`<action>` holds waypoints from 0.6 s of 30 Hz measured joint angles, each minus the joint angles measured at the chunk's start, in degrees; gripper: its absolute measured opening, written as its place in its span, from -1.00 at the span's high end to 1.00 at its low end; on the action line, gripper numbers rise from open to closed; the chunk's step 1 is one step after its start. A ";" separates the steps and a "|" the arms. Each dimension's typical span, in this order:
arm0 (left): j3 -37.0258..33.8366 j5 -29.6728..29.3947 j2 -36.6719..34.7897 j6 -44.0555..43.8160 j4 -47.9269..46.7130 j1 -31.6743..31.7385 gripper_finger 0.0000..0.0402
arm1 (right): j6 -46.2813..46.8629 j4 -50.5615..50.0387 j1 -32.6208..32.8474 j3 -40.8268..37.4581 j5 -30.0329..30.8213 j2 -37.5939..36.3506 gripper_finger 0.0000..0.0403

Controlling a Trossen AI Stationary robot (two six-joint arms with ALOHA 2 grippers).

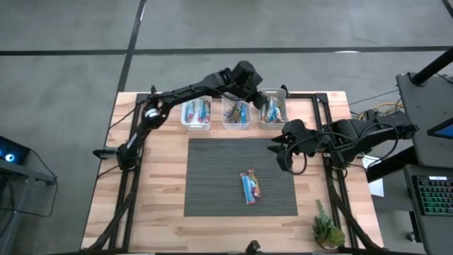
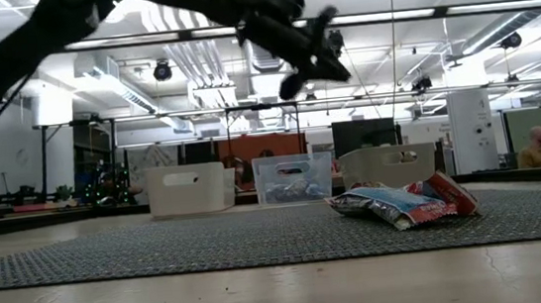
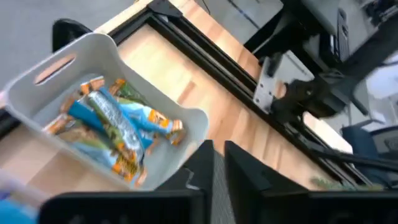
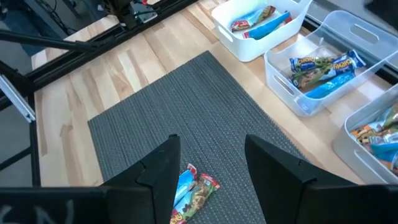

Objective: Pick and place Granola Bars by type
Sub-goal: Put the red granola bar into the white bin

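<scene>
Along the desk's (image 1: 159, 191) far edge, three bins (image 1: 235, 115) hold sorted granola bars (image 1: 272, 110); left pincer (image 1: 263, 100), nearly closed and empty, hovers above. Right pincer (image 1: 277, 150), open, overlooks two bars (image 1: 250, 186) on the mat (image 1: 212, 177).

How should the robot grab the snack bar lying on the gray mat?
Probably from straight above, pinching the granola bar across its narrow middle. It lies flat on the mat, long and thin, with another bar against one long side. The open right gripper is nearest; the left gripper is over the bins.
</scene>
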 joint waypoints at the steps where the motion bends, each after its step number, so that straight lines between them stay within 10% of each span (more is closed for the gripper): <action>1: -0.04 -0.07 -1.40 0.78 -1.72 0.00 0.94 | -0.43 0.04 0.00 0.00 0.00 0.00 0.15; 18: -11.36 -12.12 -29.18 8.61 -9.08 -9.08 1.00 | -5.08 2.41 0.00 0.00 0.03 0.00 0.15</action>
